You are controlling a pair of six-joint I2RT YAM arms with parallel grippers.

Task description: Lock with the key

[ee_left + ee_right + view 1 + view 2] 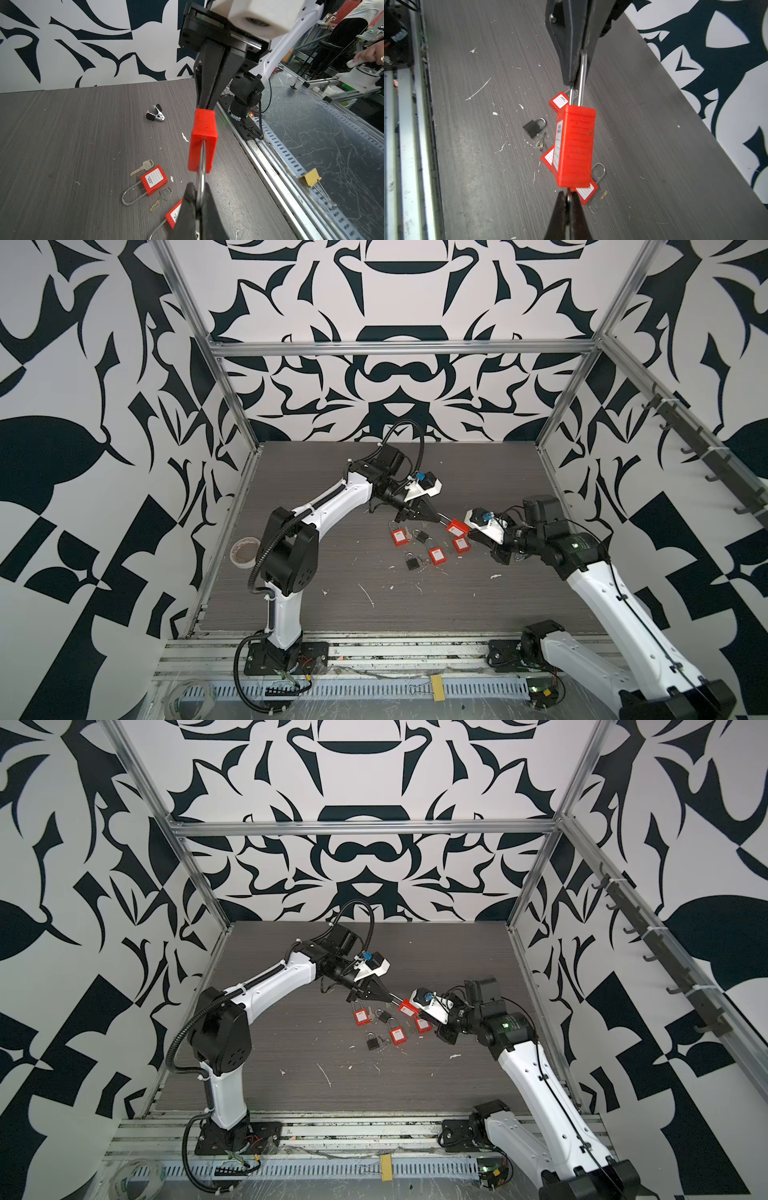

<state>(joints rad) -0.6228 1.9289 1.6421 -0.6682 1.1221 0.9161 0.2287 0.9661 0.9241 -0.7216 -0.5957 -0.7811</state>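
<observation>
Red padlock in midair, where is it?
The red padlock hangs right of centre in both top views, above other padlocks, the left gripper on its shackle, the right gripper at its base.

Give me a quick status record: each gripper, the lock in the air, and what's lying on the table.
left gripper: shut on the shackle of the red padlock
right gripper: shut at the padlock's base, apparently on a key, mostly hidden
red padlock: held above the table between both grippers
on table: three more red padlocks, two black padlocks, loose keys
</observation>
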